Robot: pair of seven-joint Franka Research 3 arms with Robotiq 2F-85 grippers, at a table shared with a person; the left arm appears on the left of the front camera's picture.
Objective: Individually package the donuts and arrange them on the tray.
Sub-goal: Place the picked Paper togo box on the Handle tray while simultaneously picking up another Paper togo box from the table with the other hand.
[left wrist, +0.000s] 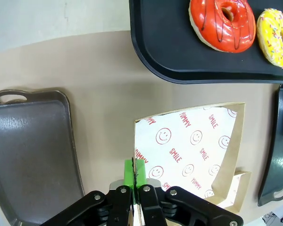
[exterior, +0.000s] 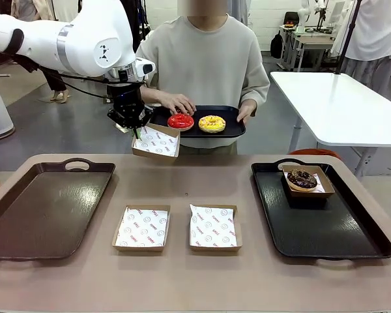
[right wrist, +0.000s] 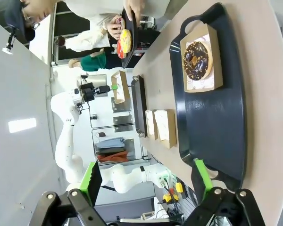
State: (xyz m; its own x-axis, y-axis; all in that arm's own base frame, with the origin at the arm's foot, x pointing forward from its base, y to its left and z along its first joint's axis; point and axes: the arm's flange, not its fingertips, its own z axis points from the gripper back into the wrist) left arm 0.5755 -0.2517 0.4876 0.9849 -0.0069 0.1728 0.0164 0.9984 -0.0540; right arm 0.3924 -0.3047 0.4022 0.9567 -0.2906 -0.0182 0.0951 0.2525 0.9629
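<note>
Cardboard box, paper-lined and empty, hangs pinched by its rim in my left gripper, just beside the person's black tray carrying the red donut and the yellow donut. My right gripper stands wide apart, holding nothing. On the right tray another box holds a sprinkled chocolate donut. One lined box and a second lined box sit empty on the table.

Robotics lab: white robot arm, bare grey floor, white worktable, cluttered desks behind.
</note>
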